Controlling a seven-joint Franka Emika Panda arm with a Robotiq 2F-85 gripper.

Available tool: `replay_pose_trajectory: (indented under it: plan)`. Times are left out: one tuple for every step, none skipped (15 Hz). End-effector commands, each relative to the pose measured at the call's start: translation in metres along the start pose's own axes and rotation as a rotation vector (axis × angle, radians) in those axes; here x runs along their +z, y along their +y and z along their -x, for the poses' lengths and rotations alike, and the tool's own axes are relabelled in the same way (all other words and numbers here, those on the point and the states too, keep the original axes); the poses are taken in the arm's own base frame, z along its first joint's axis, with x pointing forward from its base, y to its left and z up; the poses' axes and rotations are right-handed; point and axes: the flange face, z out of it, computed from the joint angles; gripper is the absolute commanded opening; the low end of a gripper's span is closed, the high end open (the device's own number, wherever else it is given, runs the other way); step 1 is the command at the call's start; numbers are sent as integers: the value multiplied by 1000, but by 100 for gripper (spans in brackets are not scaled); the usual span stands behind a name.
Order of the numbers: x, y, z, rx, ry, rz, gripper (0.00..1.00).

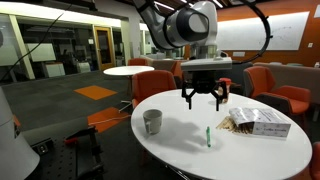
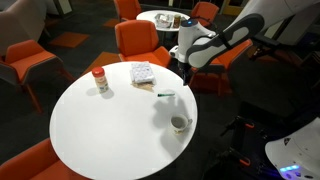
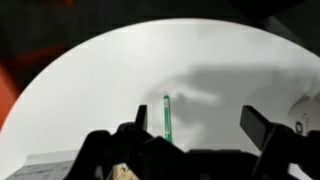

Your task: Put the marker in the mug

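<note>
- On the white table, the green marker lay flat, apart from the upright grey mug
- Over the marker, the tool hovered with fingers spread apart, holding nothing
- Wrist view: marker nearer one finger

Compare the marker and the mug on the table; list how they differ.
Colour: the marker is green; the mug is grey.
Shape: the marker is a thin stick; the mug is a wide cylinder.
Pose: the marker lies flat; the mug stands upright, mouth up.
Both rest on the white round table, apart from each other, neither one gripped.
</note>
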Motion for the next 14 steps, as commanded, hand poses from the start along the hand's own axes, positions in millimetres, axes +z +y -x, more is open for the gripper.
replay_pose_trajectory:
  plan:
    - [20,7,-28,-40,21,-5,100]
    - [28,10,-35,-66,32,-20,100]
    - [36,16,-42,-61,23,-25,100]
    - [44,22,-48,-67,27,-36,100]
    - [50,28,-53,-84,34,-52,100]
    - [56,34,-58,-94,40,-61,100]
    - [62,40,-62,-105,49,-75,100]
    - [66,45,-66,-118,59,-92,100]
    - [71,47,-71,-131,67,-97,100]
    - [74,48,-75,-142,69,-103,100]
    - [78,48,-79,-147,69,-108,100]
    - [82,46,-84,-152,63,-108,100]
    - [87,43,-88,-145,52,-103,100]
    - [91,41,-91,-137,50,-100,100]
